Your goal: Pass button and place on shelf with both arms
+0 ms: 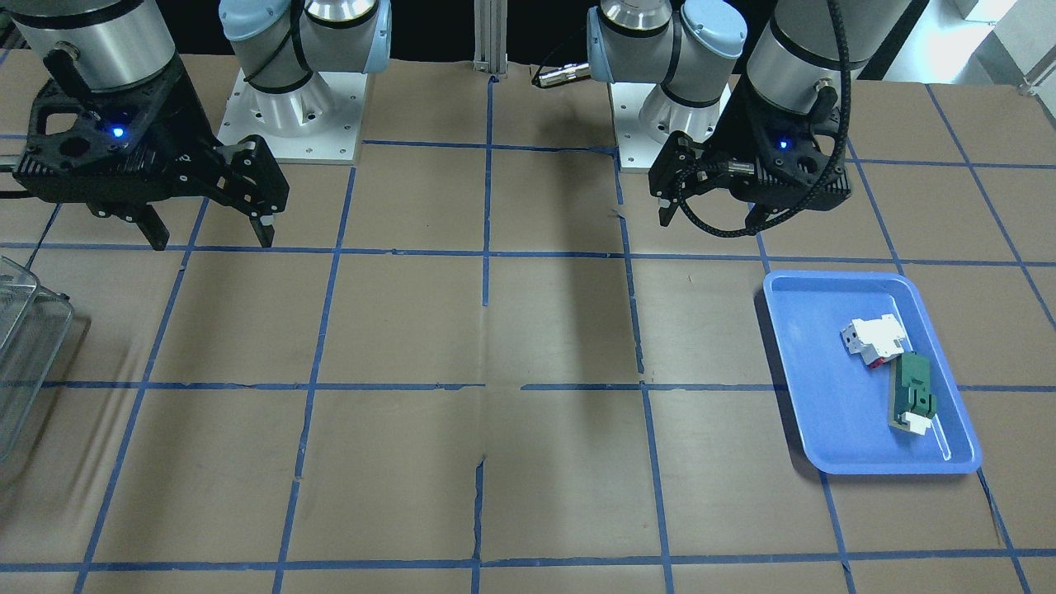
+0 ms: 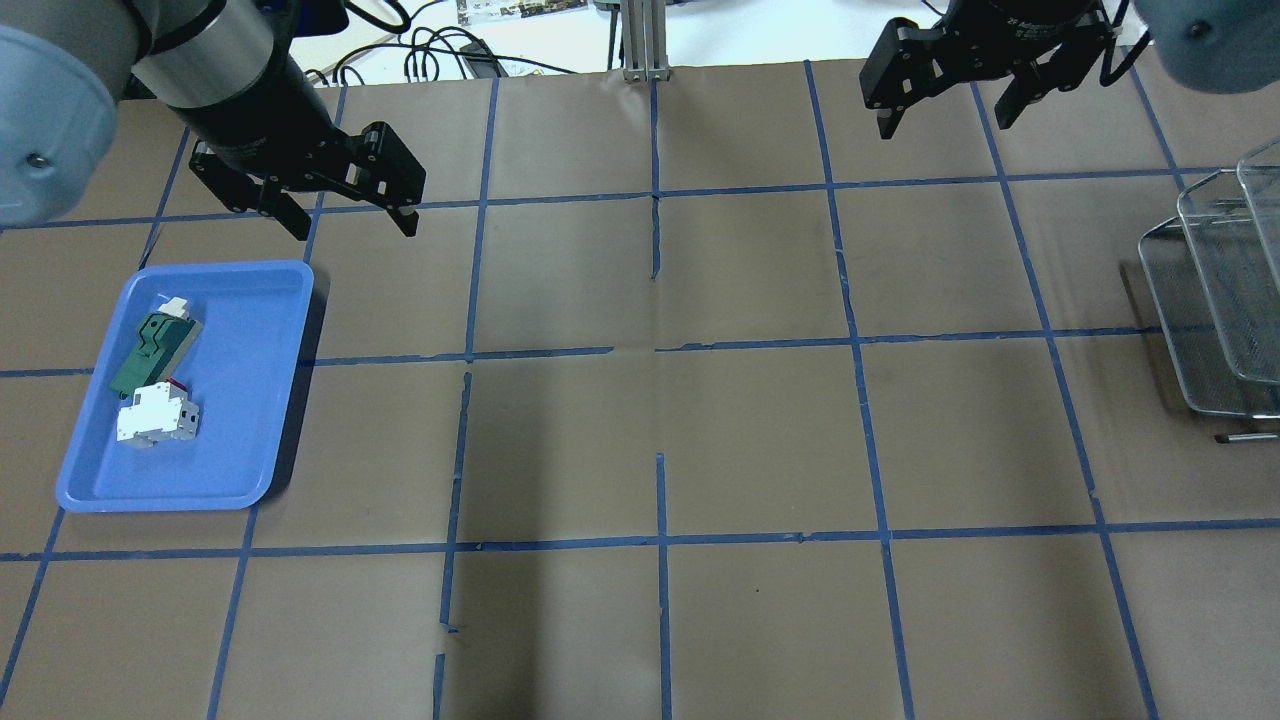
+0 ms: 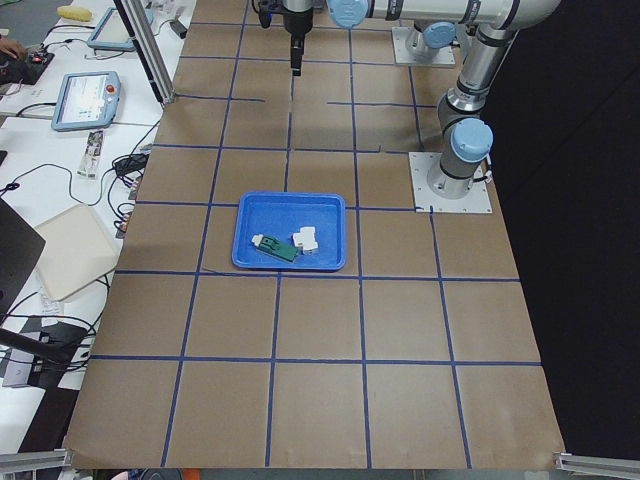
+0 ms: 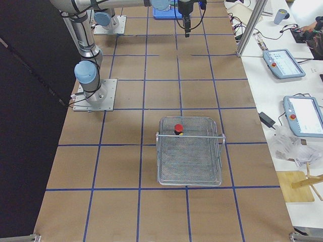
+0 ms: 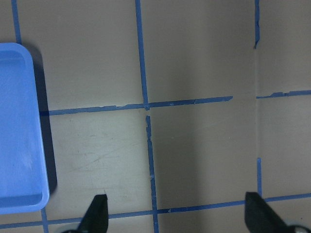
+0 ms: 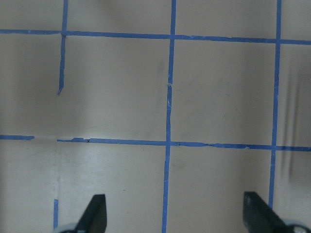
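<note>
The button (image 4: 178, 128), a red cap on a black body, stands inside the wire shelf basket (image 4: 190, 135) near its far rim and shows only in the exterior right view. My left gripper (image 2: 353, 228) hangs open and empty above the table, beside the far corner of the blue tray (image 2: 250, 420). Its fingertips (image 5: 97, 213) show spread wide over bare table. My right gripper (image 2: 945, 125) is open and empty at the far right, raised, well apart from the wire shelf (image 2: 1190, 330). Both grippers also show in the front view, the left (image 1: 709, 223) and the right (image 1: 211, 241).
The blue tray (image 1: 825, 412) holds a white block with red (image 2: 155, 415) and a green-and-white flat part (image 2: 150, 350). Brown paper with blue tape lines covers the table. The wire shelf (image 1: 33, 330) sits well in from the table's edges on my right side.
</note>
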`<state>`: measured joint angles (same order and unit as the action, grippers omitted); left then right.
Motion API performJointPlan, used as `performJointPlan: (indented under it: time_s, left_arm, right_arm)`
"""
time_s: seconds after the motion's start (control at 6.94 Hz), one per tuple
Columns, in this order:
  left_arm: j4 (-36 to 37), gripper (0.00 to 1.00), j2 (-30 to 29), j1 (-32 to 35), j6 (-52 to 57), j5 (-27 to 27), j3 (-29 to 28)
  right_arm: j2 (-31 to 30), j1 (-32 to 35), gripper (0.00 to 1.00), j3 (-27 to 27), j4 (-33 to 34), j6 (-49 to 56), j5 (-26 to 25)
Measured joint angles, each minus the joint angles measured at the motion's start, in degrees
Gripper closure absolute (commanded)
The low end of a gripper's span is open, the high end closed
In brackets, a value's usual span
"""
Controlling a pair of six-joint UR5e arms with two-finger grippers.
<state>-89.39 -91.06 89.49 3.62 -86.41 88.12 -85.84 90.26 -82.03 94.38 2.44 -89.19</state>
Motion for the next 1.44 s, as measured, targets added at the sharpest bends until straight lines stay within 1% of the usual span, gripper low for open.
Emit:
performJointPlan:
  time_s: [0.72,1.15,1.44]
  left_arm:
    - [0.0,0.00,0.0,-0.4,0.1,0.0,0.0]
    - [0.0,0.00,0.0,-0.4,0.1,0.0,0.0]
    - [0.1,0.00,0.0,-0.4,0.1,0.0,0.0]
  right_arm:
    - [0.2,-0.2,0.00,-0.4,-2.1,-1.2,-0.4]
    - [0.1,-0.1,0.00,-0.5,-2.4,-1.0,-3.8]
    - [0.0,-0.1,0.00,-0.3,-2.2,-1.5,-1.6]
